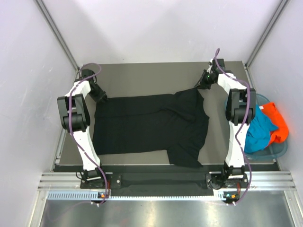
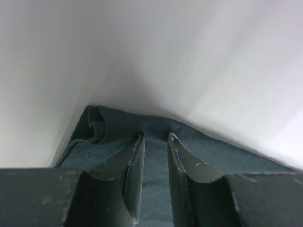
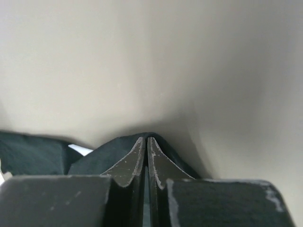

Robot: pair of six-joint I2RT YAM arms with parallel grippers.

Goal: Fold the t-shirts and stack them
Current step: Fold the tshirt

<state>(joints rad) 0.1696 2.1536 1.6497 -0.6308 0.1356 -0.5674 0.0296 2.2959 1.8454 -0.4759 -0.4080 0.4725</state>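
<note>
I'm looking at the grey table [image 1: 142,78] filling the middle of the frame; the black t-shirt [image 1: 142,125] is lying spread across its centre, one corner reaching toward the upper right.

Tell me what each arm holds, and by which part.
Right gripper: jaws shut on the black t-shirt, at its far right corner. Left gripper: jaws apart over the far left corner, no grip yet.
</note>
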